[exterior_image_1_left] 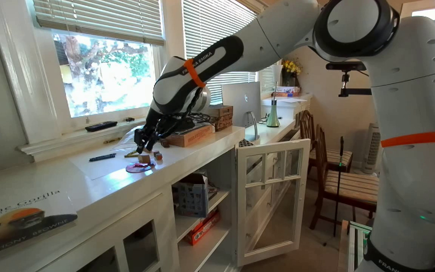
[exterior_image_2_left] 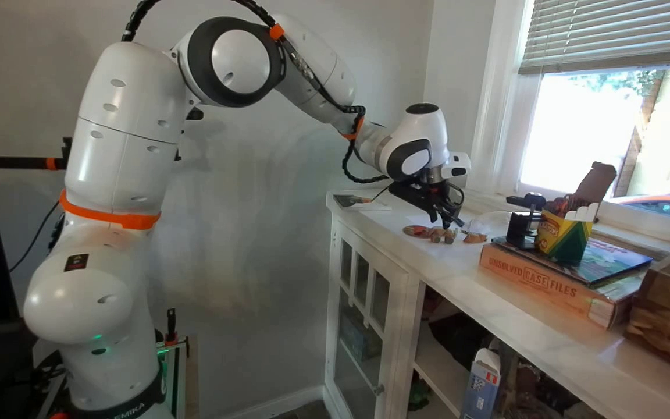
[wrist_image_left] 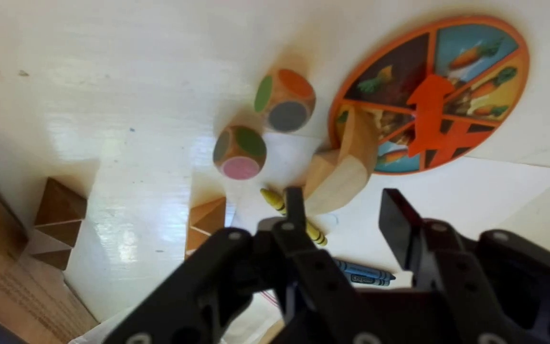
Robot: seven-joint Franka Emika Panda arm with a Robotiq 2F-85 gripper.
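My gripper [wrist_image_left: 343, 198] is open with nothing between its fingers. It points down just above the white counter top, and shows in both exterior views [exterior_image_1_left: 144, 148] [exterior_image_2_left: 446, 221]. Nearest is a curved pale wooden block [wrist_image_left: 344, 174], which leans on the rim of a round orange spinner board [wrist_image_left: 394, 76]. One fingertip overlaps the block's edge in the wrist view; I cannot tell if they touch. Two wooden dice with coloured dots [wrist_image_left: 287, 102] [wrist_image_left: 240, 154] stand beside it. A yellow crayon [wrist_image_left: 317, 234] lies partly behind a finger, and blue crayons [wrist_image_left: 363, 272] lie on white paper.
Brown wooden prisms [wrist_image_left: 208, 217] [wrist_image_left: 60, 210] stand near an orange case-files box [exterior_image_2_left: 535, 279]. A crayon box [exterior_image_2_left: 565, 233] sits on that box, by a wooden crate [exterior_image_2_left: 669, 308]. A book [exterior_image_1_left: 25, 223] lies on the counter. A glazed cabinet door [exterior_image_1_left: 270, 200] hangs open below.
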